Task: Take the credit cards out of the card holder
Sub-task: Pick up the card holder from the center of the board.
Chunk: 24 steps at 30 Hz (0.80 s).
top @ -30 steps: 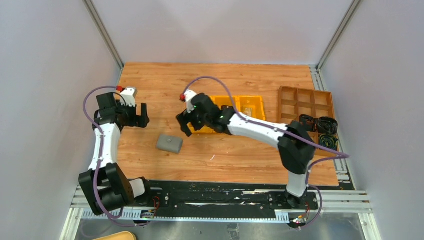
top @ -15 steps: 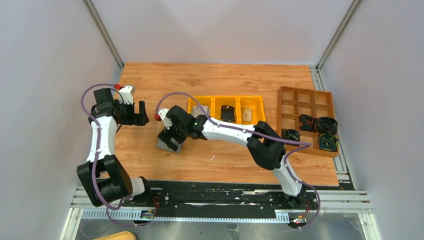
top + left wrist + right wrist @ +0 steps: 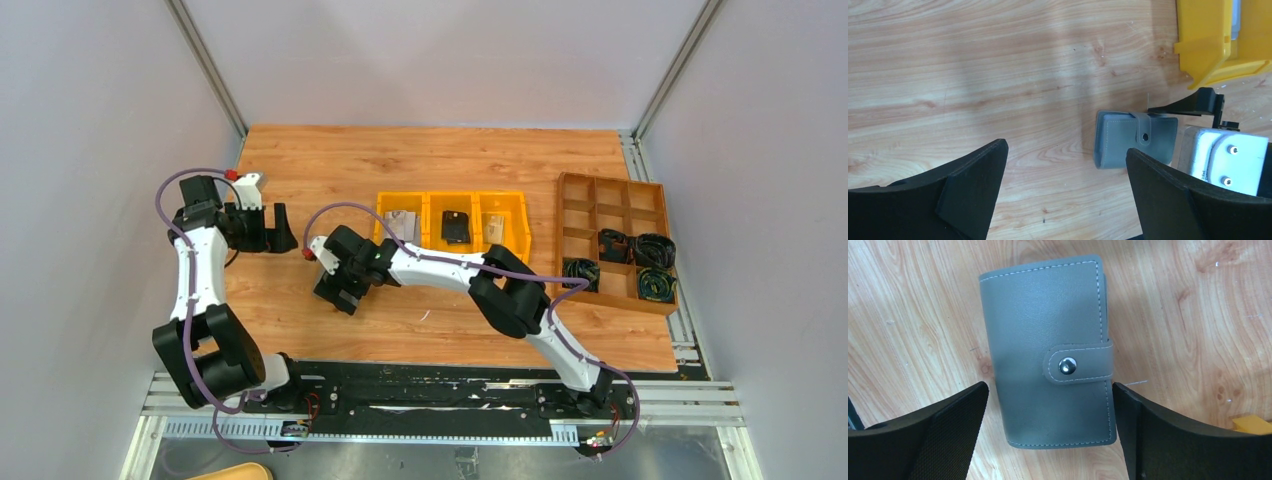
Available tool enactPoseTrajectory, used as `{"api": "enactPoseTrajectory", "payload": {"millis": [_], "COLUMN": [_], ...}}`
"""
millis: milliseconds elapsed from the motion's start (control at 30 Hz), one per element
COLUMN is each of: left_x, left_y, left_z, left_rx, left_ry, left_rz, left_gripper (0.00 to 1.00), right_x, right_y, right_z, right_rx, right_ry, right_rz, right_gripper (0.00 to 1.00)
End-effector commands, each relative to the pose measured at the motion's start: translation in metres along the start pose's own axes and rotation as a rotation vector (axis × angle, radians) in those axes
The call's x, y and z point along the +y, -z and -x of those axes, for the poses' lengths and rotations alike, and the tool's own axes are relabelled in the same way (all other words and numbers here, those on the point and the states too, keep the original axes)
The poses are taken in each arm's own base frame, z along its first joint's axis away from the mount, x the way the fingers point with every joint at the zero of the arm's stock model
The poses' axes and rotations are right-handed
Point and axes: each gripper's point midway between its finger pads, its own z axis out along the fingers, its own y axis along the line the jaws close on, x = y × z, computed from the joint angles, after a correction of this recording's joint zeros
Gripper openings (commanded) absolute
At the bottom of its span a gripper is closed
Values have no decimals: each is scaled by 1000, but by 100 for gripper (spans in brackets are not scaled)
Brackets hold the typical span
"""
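Right claw (image 3: 1049, 390) now astride closed card holder (image 3: 1043, 315); cards unseen.

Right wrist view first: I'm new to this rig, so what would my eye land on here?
The grey card holder, snapped shut on the wooden table, fills that view, with the open right gripper straddling it. From above, the yellow bin tray farther back stands out, and the open left gripper hangs apart at the left.
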Motion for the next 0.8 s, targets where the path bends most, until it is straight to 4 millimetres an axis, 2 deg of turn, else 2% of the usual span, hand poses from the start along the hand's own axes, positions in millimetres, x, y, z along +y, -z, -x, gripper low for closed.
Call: {"api": "enactPoseTrajectory", "payload": {"millis": [0,133,300,400,567,633,767], "left_x": [-6,-11,-17,-23,-46,-51,-76], "left_y": [7,9,17,20,35,38,46], "left_z": [7,9,10,22,34,33,28], "left_rx": [-9,-12,-10,-56,-29,-15,-28], "left_ry": [5,29,71,170,219,232,271], "left_rz": [-33,-50,-53,-76,-191,-215,-316], "left_gripper": [100,100,100,100,100,100,100], "right_x": [16,17,16,14,3,2,1], "right_y": [-5,-7,0,9,42,59,97], "right_z": [-11,-18,-11,1,34,49,71], "right_rx": [38,46,-1,-60,-205,-280,-402], "right_ry": [36,88,89,67,16,-3,-56], "right_rz": [36,-32,-92,-118,-202,-218,-241], "right_gripper": [96,91,70,60,50,47,44]}}
